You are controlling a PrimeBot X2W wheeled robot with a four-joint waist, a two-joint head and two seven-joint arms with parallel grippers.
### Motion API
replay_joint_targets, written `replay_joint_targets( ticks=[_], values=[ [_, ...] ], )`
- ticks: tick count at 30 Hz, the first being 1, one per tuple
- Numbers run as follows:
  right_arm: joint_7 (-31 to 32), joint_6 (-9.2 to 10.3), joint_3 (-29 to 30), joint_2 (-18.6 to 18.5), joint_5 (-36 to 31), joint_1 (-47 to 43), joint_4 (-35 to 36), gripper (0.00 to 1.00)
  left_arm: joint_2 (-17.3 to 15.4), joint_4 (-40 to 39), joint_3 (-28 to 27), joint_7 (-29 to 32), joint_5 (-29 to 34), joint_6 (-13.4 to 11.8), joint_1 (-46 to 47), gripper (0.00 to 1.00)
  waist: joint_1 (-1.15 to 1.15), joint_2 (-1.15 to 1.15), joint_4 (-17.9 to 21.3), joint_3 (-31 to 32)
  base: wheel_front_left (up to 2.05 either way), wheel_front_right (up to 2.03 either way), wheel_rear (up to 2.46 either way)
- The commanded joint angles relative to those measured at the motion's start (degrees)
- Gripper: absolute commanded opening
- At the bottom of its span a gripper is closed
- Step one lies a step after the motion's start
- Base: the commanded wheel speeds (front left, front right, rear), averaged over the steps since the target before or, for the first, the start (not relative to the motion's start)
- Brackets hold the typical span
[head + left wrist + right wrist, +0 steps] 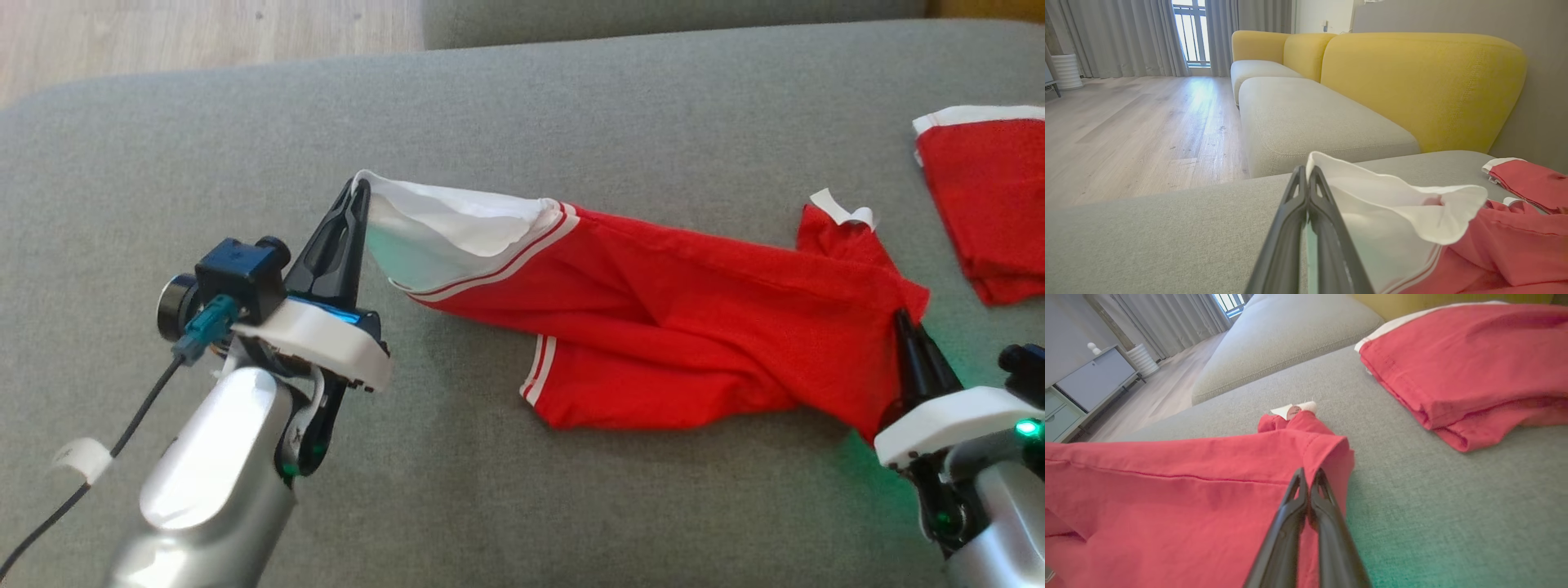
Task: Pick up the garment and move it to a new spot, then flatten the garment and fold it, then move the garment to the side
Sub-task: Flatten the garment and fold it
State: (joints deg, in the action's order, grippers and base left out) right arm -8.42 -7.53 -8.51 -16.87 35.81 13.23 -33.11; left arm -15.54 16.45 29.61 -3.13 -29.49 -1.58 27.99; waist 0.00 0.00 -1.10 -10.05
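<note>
A grey sofa cushion spans the head view, with a yellow backrest at the upper right of the left wrist view. The red garment lies across the middle of the head view. Its long axis runs left to right, with the white-lined, striped opening at centre left and a red corner at lower right. A second red garment sits folded at the upper right edge, apart from the first, with bare cushion between them. The left end effector has its fingers pressed together on the white edge, holding it raised off the cushion. The right end effector is pinched closed on the garment's red corner. A small white tag sticks up near that end.
</note>
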Motion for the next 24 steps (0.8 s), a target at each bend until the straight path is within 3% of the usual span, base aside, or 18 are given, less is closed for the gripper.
replay_joint_targets(
  ticks=[1,8,13,19,24],
  values=[
    [-0.95,0.04,-0.39,-1.67,0.04,-0.19,1.93,0.00,-1.45,-1.65,-2.05,-0.52,0.17,-0.27,3.42,0.00,0.00,0.00,0.28,0.77,0.00,0.00,0.00],
    [-0.67,0.04,2.42,-4.32,1.17,-1.80,11.76,0.00,-3.34,-5.07,-3.79,-1.51,-0.07,-0.39,5.00,0.00,0.00,0.00,1.80,3.97,0.00,0.00,0.00],
    [5.42,0.04,5.27,-8.49,0.86,1.53,23.67,0.00,-6.45,-9.45,-6.22,0.90,0.31,-0.33,11.52,0.00,0.00,0.00,2.69,4.60,0.00,0.00,0.00],
    [14.74,0.04,6.26,-12.86,-0.13,14.60,31.85,0.00,-8.99,-10.83,-7.78,5.89,1.97,0.92,26.23,0.00,0.00,0.00,2.30,0.10,0.00,0.00,0.00],
    [18.81,0.04,3.78,-14.91,-0.36,27.84,30.56,0.00,-8.94,-6.13,-7.90,8.47,3.16,2.59,38.78,0.00,0.00,0.00,1.41,-5.71,0.00,0.00,0.00]
  ],
)
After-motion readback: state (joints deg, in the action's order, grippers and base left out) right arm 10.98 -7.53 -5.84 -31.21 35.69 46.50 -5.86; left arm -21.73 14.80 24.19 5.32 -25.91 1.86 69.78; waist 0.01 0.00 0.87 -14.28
